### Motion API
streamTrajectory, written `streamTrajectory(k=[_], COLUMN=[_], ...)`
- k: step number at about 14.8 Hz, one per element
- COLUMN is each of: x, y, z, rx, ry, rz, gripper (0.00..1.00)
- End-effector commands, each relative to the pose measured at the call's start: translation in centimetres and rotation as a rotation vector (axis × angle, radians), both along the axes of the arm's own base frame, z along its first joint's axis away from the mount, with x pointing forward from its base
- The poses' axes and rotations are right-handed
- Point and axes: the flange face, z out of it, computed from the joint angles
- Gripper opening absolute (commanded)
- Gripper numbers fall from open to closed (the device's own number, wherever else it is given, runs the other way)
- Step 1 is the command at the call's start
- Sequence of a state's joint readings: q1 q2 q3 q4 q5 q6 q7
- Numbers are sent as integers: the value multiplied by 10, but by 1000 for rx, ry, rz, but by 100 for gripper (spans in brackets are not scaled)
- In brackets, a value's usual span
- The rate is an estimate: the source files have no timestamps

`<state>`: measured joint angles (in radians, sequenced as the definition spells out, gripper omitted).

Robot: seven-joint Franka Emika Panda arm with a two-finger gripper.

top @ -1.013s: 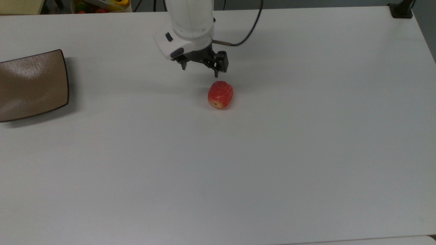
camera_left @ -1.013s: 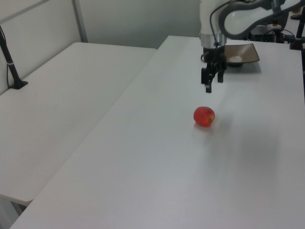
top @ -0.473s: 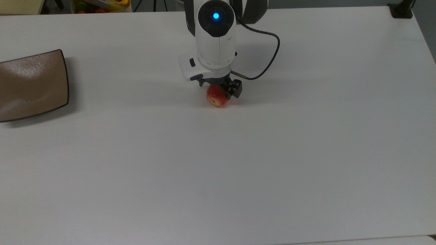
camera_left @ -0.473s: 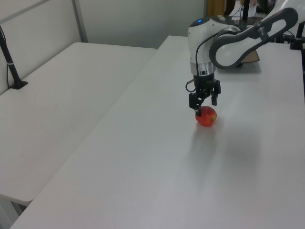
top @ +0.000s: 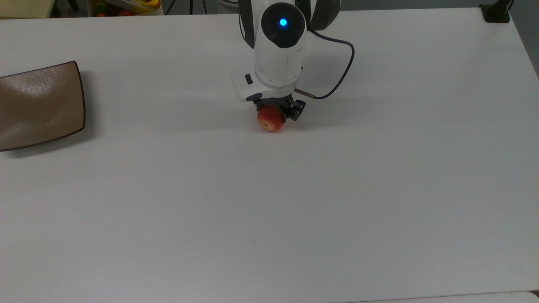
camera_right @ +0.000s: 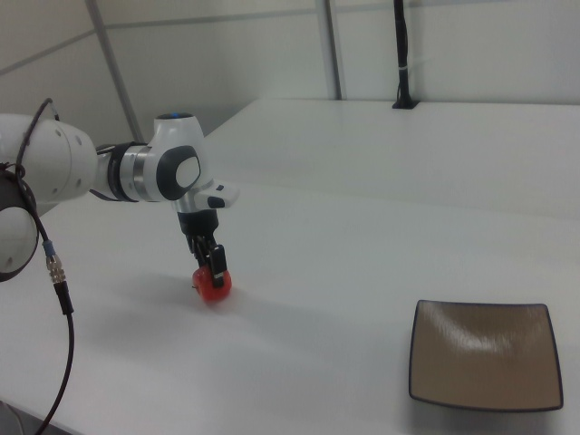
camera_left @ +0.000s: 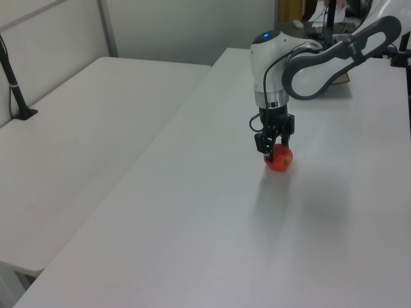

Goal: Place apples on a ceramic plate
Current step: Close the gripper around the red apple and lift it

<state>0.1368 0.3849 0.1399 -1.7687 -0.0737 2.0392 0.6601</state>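
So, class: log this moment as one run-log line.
gripper: down around apple | apple: on table | plate: bare, apart

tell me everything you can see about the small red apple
The small roundish red apple has fine pale speckles and a yellowish patch at the end facing the top view's bottom. It lies on the white table, near the middle, far from the glossy brown square plate. The gripper is down over its top, a dark finger on either side.

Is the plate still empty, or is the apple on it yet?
Empty. The brown plate has nothing on it; the apple sits on the white table, apart from it, under the end effector.
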Motion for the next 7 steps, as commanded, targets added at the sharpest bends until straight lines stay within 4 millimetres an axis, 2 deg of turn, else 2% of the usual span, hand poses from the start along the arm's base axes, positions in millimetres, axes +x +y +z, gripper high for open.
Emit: streamTrajectory(k=[1, 5, 7], x=[2, 5, 17], y=[2, -5, -25], z=[-1, 15, 37], rx=[-14, -28, -31], ry=[-13, -41, -82], rz=[-17, -16, -44], gripper=[51, 51, 51])
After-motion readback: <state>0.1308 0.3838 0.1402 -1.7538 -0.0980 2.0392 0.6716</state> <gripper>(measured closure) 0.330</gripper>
